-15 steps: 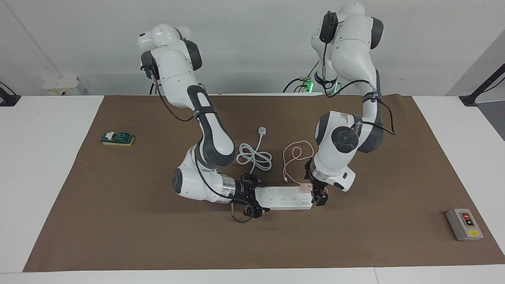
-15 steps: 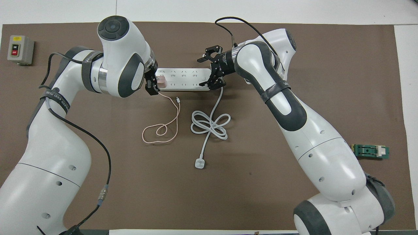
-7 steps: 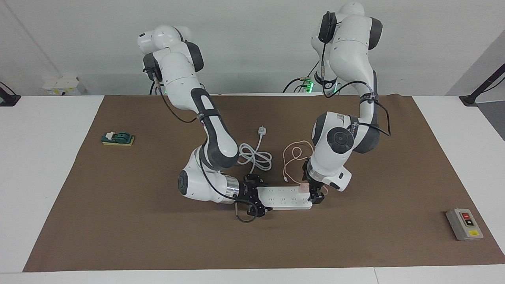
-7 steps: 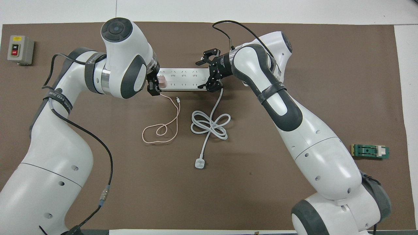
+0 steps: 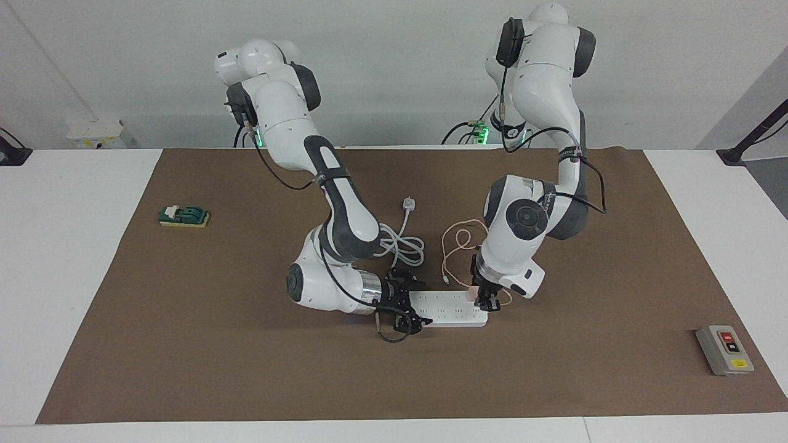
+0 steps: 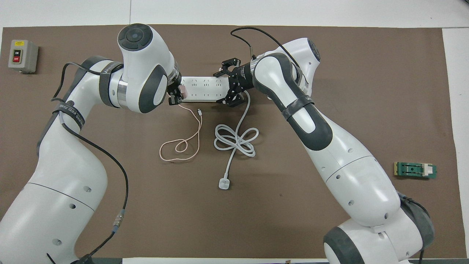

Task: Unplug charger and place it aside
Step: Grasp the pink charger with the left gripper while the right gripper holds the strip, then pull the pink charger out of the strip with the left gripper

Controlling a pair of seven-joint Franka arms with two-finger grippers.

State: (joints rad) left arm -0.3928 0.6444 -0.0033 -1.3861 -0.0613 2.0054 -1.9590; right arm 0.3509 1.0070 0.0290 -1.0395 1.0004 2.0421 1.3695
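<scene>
Across the facing view, the left gripper is clamped on the charger, seated at the power strip's end toward the left arm; the right gripper straddles the opposite end, fingers spread. Overhead, the pink cable loops nearer the robots, beside the white cord

Charger mostly covered by left tool; plugged or free: can't tell. Right tool hides one power strip end. Overhead, arm bases cut by frame edge. Switch box labels too small to read.
</scene>
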